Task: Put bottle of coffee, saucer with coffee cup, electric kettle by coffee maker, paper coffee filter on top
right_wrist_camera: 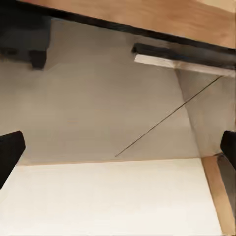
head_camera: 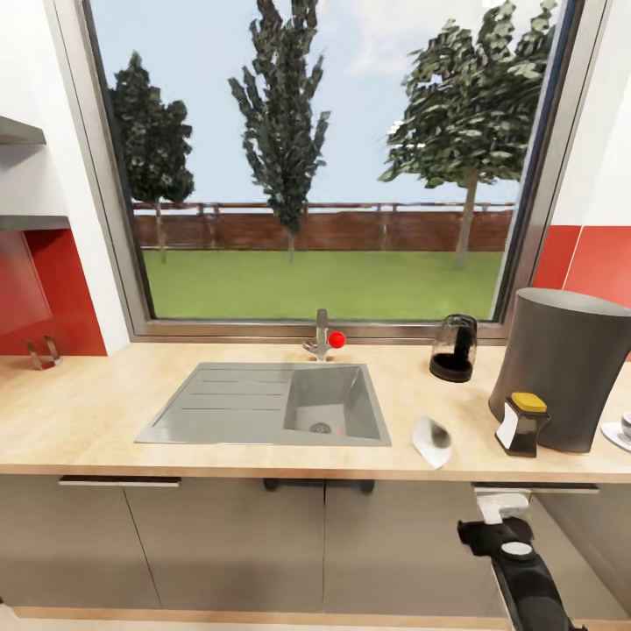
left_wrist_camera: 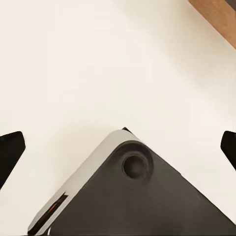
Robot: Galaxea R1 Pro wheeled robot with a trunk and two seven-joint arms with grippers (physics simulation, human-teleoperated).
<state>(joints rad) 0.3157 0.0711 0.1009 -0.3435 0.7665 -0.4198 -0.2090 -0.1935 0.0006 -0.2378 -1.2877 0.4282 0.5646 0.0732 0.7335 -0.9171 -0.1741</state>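
Nearest the camera, the right arm was seen low in front of the cabinet fronts, its gripper [head_camera: 501,506] raised just under the countertop edge [head_camera: 219,464]; in the right wrist view the two fingertips [right_wrist_camera: 11,153] were set wide apart at the frame's sides, with nothing between them but cabinet doors [right_wrist_camera: 98,113] and pale floor, so the gripper was judged released and empty. In the left wrist view the left gripper's fingertips [left_wrist_camera: 10,150] were likewise spread wide over bare floor and a corner of the robot's base [left_wrist_camera: 137,196], holding nothing. On the counter's front, a white paper coffee filter [head_camera: 433,440] lay just right of the sink [head_camera: 263,403], not yet on the coffee maker [head_camera: 565,368]. The bottle of coffee [head_camera: 522,424] stood against the coffee maker's front, and a saucer with a cup [head_camera: 620,431] was cut by the frame edge beside it. Farther back, the electric kettle [head_camera: 454,348] stood near the window [head_camera: 315,158]. The filter step was judged to be in hand: the right gripper would need lifting above the counter and closing on the filter's thin edge.
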